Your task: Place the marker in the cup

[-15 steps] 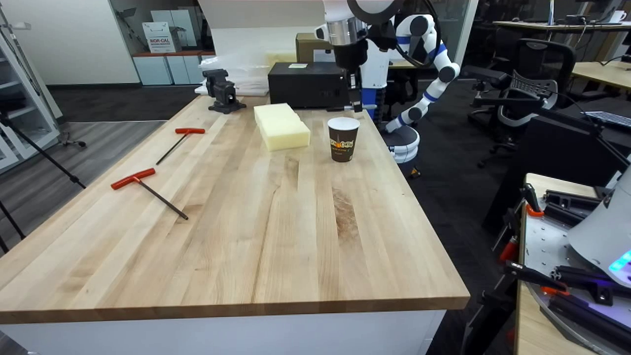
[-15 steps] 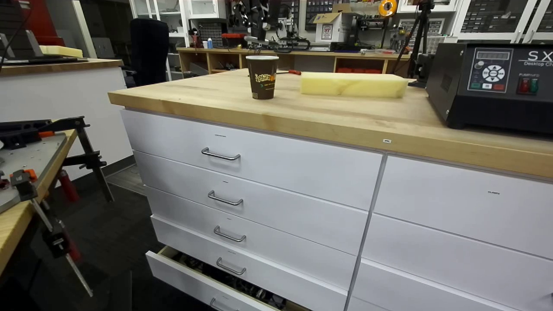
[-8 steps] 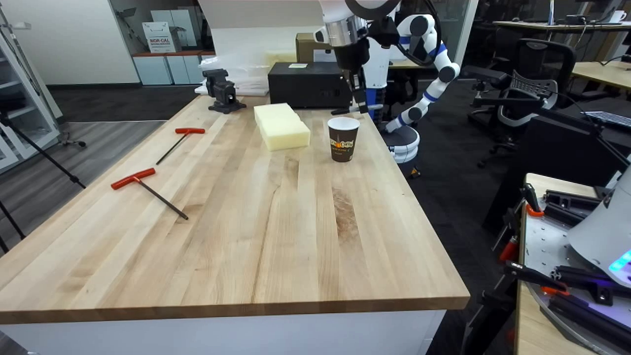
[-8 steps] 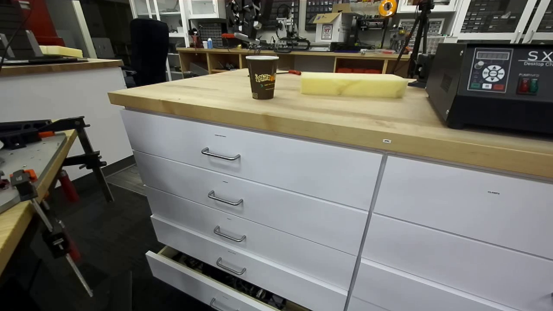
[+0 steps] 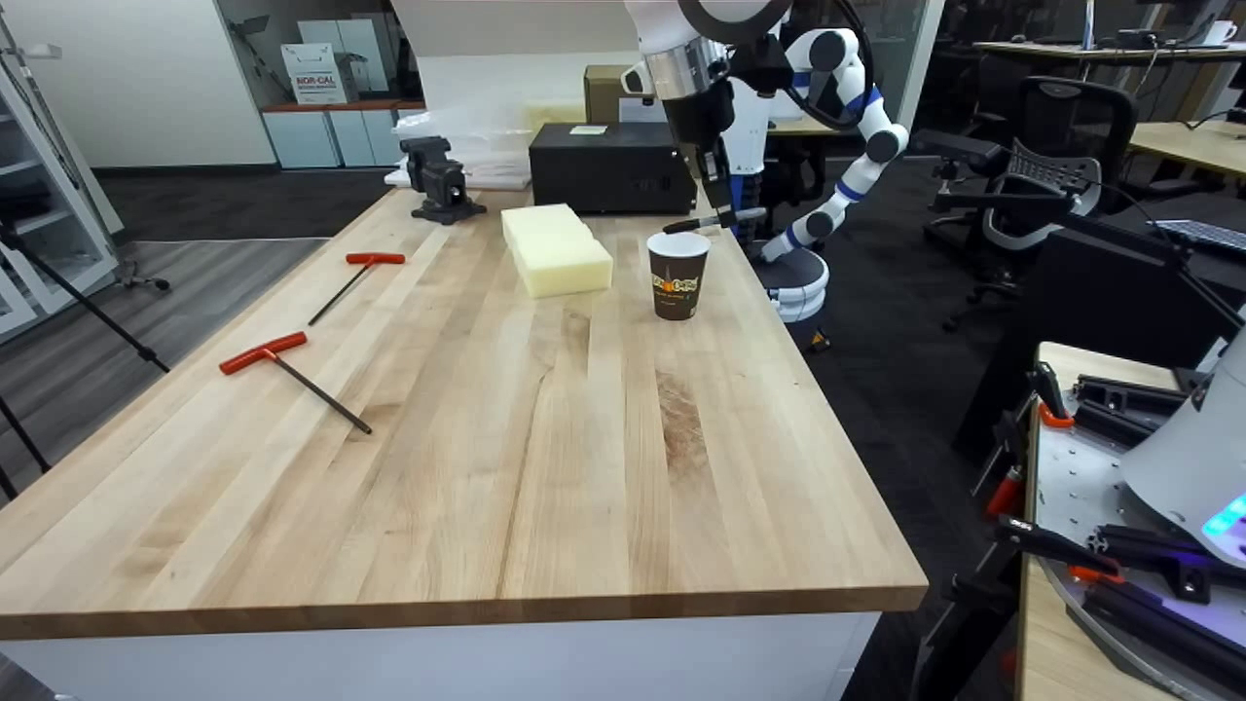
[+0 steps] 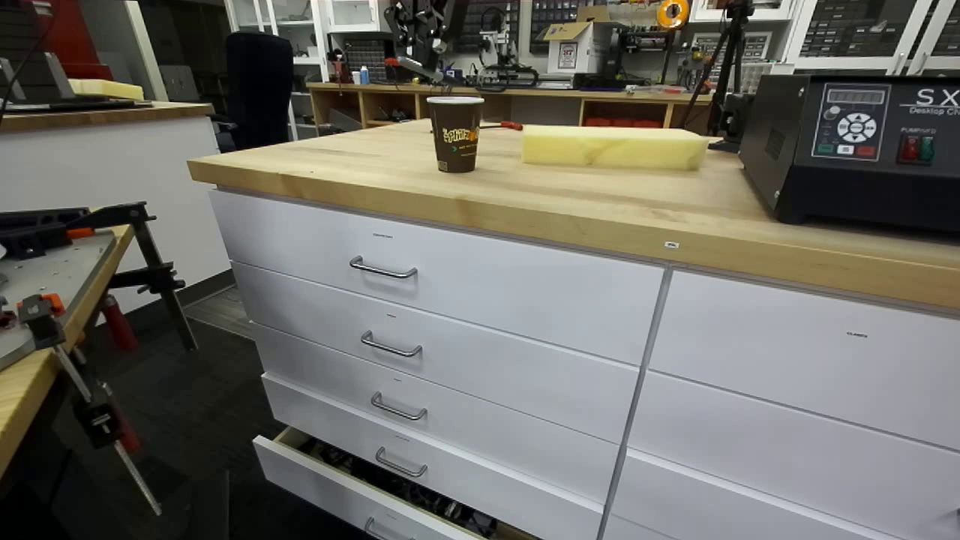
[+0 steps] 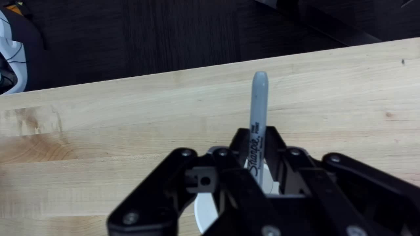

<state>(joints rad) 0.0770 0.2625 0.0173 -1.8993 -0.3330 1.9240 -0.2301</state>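
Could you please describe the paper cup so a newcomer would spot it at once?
In an exterior view, find the wooden tabletop. Toward its far end, near the right edge, the cup stands upright. Unlike the pale yellow block beside it, it is dark brown, tapered and white-rimmed, with printed lettering.

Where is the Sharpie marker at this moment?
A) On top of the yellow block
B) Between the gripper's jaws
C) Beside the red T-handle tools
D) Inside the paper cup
B, because the wrist view shows the Sharpie marker gripped between the jaws, and an exterior view shows it outside the paper cup.
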